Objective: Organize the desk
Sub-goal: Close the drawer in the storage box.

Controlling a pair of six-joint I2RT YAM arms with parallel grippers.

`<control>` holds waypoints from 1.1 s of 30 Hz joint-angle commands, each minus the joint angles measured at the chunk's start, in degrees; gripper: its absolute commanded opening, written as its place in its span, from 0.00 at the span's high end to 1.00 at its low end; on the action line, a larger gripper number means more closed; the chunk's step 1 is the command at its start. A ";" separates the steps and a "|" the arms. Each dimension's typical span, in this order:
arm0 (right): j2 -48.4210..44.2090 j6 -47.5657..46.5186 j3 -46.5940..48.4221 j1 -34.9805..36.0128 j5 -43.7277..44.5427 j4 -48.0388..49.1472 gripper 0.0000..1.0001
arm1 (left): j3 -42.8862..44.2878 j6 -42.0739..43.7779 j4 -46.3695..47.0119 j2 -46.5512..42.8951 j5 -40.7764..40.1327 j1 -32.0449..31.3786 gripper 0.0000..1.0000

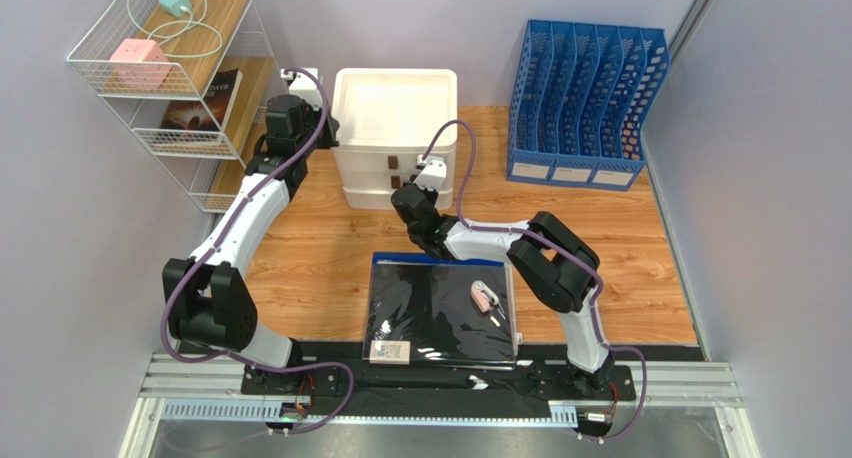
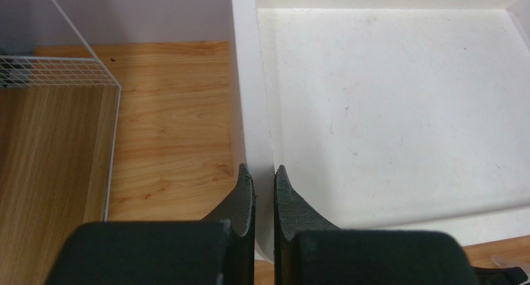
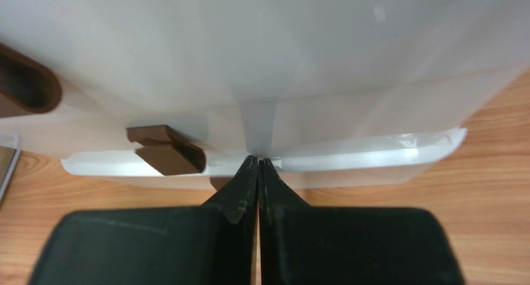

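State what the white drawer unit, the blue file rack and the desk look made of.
The drawer unit looks like white plastic: smooth, front slightly translucent. The file rack is likely blue plastic: moulded slotted walls. The desk is wood or wood-look laminate: orange-brown plank grain, matte.

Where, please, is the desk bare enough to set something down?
The wooden desk is bare between the white plastic drawer unit and blue file rack, and right of the black folder. Also bare beside the white wire shelf.
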 commanded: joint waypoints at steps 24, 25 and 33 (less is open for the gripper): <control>1.51 3.69 4.66 -0.86 -0.43 -7.80 1.00 | -4.32 2.62 -6.76 -3.14 6.86 -0.74 1.00; 1.52 3.17 4.56 -1.12 -0.34 -7.19 1.00 | -4.50 2.62 -6.58 -3.40 6.95 -0.74 1.00; 0.91 0.44 6.15 -1.65 0.11 -8.32 0.97 | -4.42 3.14 -6.76 -3.32 6.60 -0.74 0.99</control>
